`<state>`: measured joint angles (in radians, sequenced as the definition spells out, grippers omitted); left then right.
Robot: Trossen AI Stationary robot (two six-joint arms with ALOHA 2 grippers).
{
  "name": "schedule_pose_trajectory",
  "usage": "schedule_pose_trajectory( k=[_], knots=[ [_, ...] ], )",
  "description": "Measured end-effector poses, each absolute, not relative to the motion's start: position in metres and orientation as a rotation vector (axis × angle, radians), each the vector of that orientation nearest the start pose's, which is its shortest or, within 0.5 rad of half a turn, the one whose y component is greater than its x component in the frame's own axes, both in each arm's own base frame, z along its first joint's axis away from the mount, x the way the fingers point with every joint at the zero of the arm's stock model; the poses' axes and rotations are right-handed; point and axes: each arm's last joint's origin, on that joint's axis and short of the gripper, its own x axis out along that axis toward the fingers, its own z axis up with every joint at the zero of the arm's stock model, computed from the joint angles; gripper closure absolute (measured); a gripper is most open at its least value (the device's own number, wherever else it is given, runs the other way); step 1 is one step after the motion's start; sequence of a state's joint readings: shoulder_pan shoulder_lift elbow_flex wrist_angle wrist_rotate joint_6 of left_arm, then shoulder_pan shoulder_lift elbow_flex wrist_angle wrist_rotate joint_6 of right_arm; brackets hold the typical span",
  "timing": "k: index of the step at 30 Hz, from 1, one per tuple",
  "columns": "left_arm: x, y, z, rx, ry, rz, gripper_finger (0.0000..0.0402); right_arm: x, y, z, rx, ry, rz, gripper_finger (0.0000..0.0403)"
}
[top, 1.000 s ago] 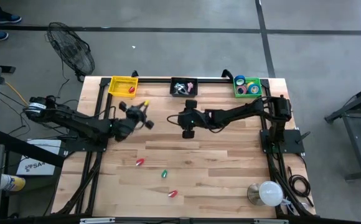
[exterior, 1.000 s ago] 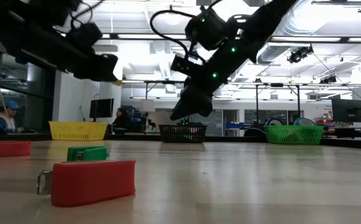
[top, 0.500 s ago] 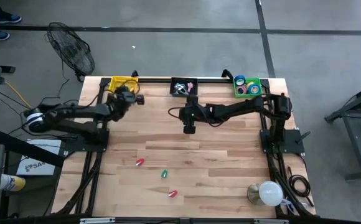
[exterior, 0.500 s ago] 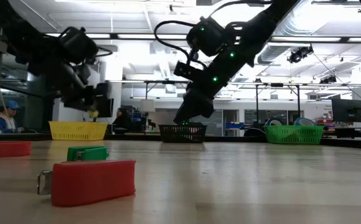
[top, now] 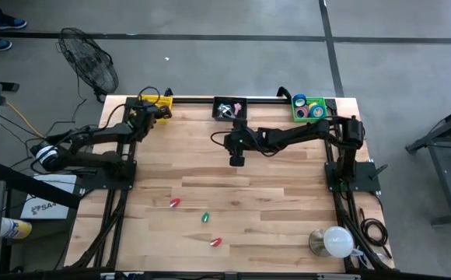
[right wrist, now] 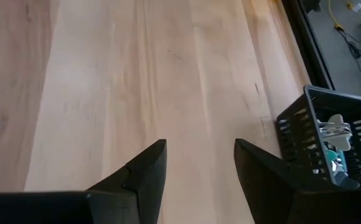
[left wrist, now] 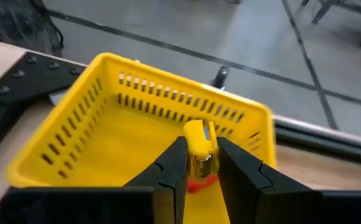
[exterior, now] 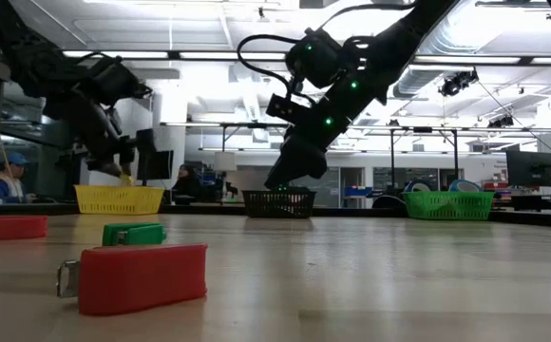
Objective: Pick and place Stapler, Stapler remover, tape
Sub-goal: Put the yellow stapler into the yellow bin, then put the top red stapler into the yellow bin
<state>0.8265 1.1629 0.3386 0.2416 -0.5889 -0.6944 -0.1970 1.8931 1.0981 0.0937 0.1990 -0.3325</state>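
My left gripper (left wrist: 199,152) is shut on a small yellow stapler (left wrist: 196,133) and hangs over the yellow basket (left wrist: 75,134) at the table's far left corner; the low view also shows this gripper (exterior: 123,171) above the basket (exterior: 119,199). A red piece (left wrist: 199,185) lies in that basket. My right gripper (top: 237,159) hovers open over bare wood in front of the black basket (top: 229,109). Two red staplers (top: 174,203) (top: 215,242) and a green one (top: 205,218) lie flat on the table near the front. The tape rolls (top: 311,109) sit in the green basket. My left gripper pinches the yellow stapler by its two sides (left wrist: 200,160) between its two fingers. The stapler's yellow end sticks out past the fingertips. The fingers slant down toward the table's far edge. The stapler is lifted clear, above the inside of the yellow basket.
The black basket (right wrist: 330,134) holds pale stapler removers. A lamp (top: 333,243) stands at the near right corner. A fan (top: 89,58) stands on the floor beyond the far left corner. Open wood lies between the baskets and the loose staplers.
My left gripper has swung from the table's left middle toward the far edge, to above the yellow basket, rolling its wrist on the way. The yellow stapler has travelled with it, still held and clear of the table.
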Motion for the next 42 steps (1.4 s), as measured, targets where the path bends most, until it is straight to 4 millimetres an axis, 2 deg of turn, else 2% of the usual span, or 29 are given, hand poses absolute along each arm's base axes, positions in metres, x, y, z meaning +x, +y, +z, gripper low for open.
schedule_pose_trajectory(
  k=[9,15,28,31,42],
  knots=[
    [0.132,0.167,0.172,-0.647,0.076,1.516,0.0328,0.383,-0.082,0.159,-0.295,0.757,-0.253,0.0224],
    [0.13,0.173,0.177,-0.666,0.135,1.54,0.0328,0.383,-0.082,0.159,-0.294,0.757,-0.253,0.0224],
    [0.146,0.192,0.158,-0.691,0.325,1.568,0.0341,0.383,-0.081,0.159,-0.291,0.76,-0.253,0.0224],
    [0.148,0.193,0.155,-0.691,0.335,1.57,0.0323,0.382,-0.081,0.158,-0.289,0.765,-0.249,0.0224],
    [0.147,0.192,0.153,-0.678,0.373,1.578,0.0215,0.381,-0.081,0.157,-0.29,0.785,-0.245,0.0224]
  ],
)
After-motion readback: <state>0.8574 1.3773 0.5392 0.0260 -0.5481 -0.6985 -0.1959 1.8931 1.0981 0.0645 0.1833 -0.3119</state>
